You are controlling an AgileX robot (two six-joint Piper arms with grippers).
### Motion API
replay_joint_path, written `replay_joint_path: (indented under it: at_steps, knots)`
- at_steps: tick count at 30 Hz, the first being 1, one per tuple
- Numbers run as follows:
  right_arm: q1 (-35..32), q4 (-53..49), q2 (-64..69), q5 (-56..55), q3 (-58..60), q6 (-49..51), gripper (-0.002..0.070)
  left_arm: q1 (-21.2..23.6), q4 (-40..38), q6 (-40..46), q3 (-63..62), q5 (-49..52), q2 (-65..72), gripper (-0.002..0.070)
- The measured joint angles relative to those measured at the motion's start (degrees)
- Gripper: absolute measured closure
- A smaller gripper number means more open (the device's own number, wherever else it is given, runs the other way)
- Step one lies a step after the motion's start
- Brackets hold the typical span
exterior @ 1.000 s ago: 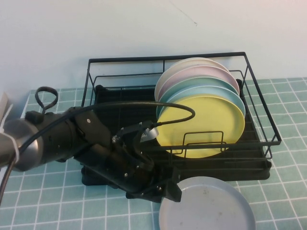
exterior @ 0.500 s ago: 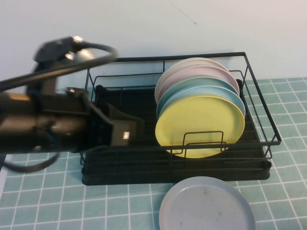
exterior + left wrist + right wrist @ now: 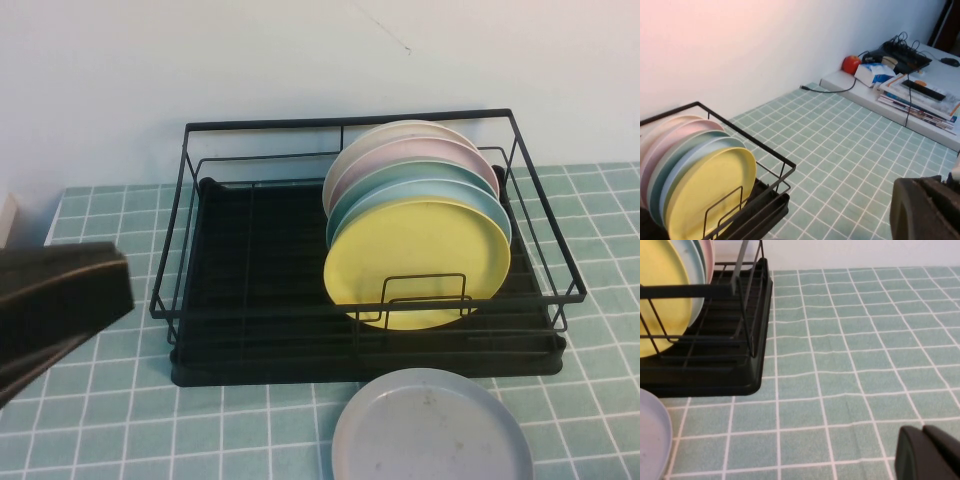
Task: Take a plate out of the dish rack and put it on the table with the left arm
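Note:
The pale grey-blue plate (image 3: 430,432) lies flat on the green tiled table (image 3: 100,430) just in front of the black wire dish rack (image 3: 250,250). Nothing holds it. Its edge also shows in the right wrist view (image 3: 652,435), next to the rack's corner (image 3: 715,370). The left arm (image 3: 60,300) is a dark block at the left edge of the high view, well away from the plate. My left gripper (image 3: 922,200) is shut and empty above bare tiles. My right gripper (image 3: 924,450) is shut and empty, low over the table to the right of the rack.
Several plates stand upright in the rack's right half, a yellow plate (image 3: 420,262) in front, then light blue, teal, pink and cream ones. The rack's left half holds nothing. A white ledge (image 3: 900,75) beyond the table carries an apple, books and cables.
The left arm has risen from beside the grey-blue plate and pulled back to the left edge. The plate stays flat on the table.

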Motion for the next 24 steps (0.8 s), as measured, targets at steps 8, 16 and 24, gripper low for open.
replay_joint_path:
  at_steps: [8, 16, 24]
  knots:
    - [0.0, 0.0, 0.0, 0.0, 0.0, 0.0, 0.0678, 0.0, -1.6, 0.0, 1.7, -0.3, -5.9, 0.0676]
    - [0.0, 0.0, 0.0, 0.0, 0.0, 0.0, 0.0678, 2.0, 2.4, 1.0, 10.9, -0.6, -16.1, 0.0678]
    - [0.0, 0.0, 0.0, 0.0, 0.0, 0.0, 0.0678, 2.1, 30.9, -11.5, 27.8, -15.8, -33.8, 0.0678]
